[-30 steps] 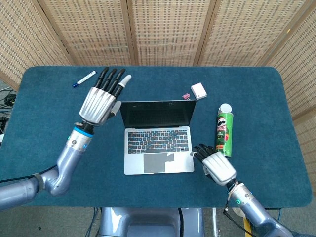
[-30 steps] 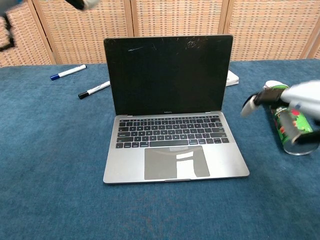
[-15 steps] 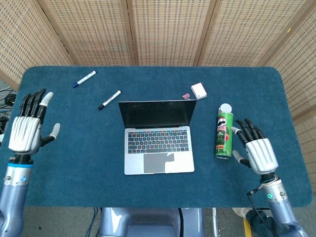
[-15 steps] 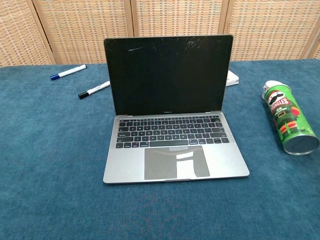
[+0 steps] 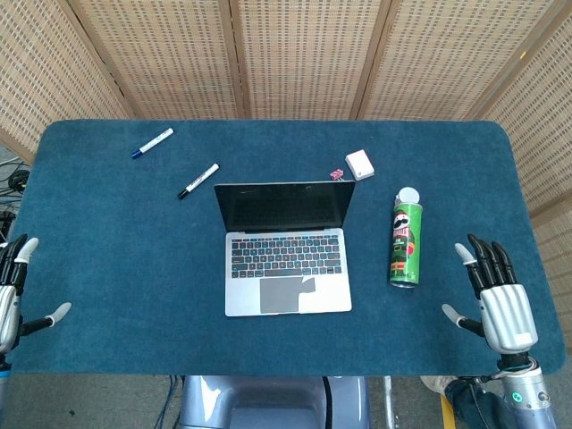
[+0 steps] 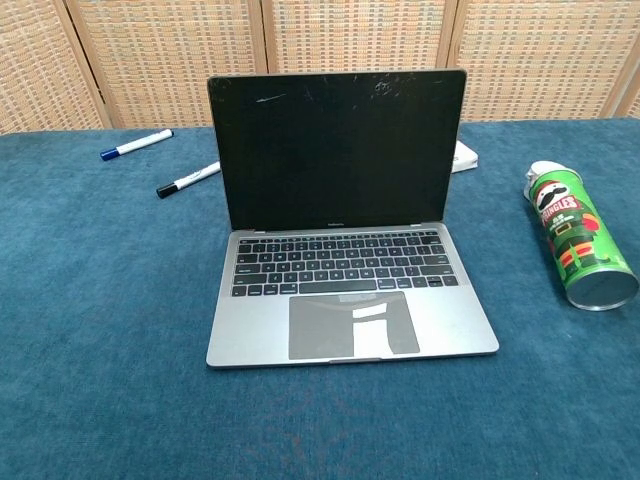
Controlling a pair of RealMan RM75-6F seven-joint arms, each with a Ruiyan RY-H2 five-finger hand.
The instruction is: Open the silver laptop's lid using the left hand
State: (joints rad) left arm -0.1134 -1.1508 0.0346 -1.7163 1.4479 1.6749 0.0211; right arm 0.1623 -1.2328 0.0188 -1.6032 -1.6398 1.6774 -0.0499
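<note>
— On the blue table cloth point(image 5: 107, 241), far left?
— Two markers: blue-capped marker point(image 5: 152, 143) near the back, black-capped marker point(image 5: 197, 180) nearer the middle, well apart.
— Further right?
— Small white box point(image 5: 359, 164), tiny pink clip point(image 5: 338, 174) just beside it. Green chip can point(image 5: 405, 243) lying on its side, white lid toward the wicker screen point(image 5: 295, 58).

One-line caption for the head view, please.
Silver laptop sits open mid-table, both hands open at the table's near corners: left hand, right hand beside the lying green can.
</note>
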